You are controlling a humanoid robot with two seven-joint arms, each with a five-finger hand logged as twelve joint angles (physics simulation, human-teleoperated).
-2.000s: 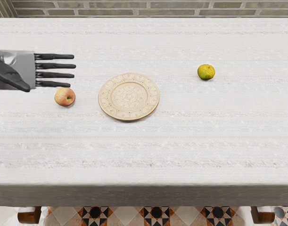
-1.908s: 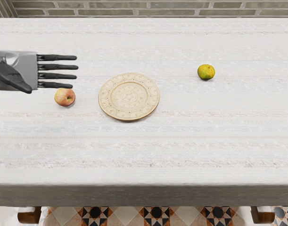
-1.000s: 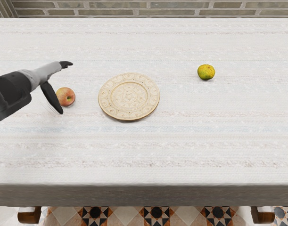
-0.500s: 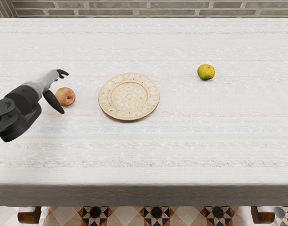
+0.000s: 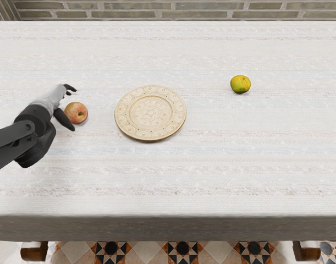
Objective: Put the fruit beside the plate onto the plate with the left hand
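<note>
One arm shows, the left, coming in from the left edge low in the head view. Its dark forearm slants up and to the right, ending in the left hand (image 5: 56, 102) just left of the apple (image 5: 76, 113). The hand is turned on edge, wrist lower than the knuckles.

The apple sits on the pale surface (image 5: 211, 165), near the patterned plate (image 5: 150, 113) on its left side, with a strip of bare cloth between them. A green-orange citrus fruit (image 5: 240, 84) lies well apart, to the right of the plate and farther back. Wide bare cloth runs to the front edge.

The hand is spread and grips nothing: the fingers (image 5: 69, 88) reach behind the apple and the thumb (image 5: 65, 119) points down at its near left side. Whether the thumb touches the fruit cannot be told.
</note>
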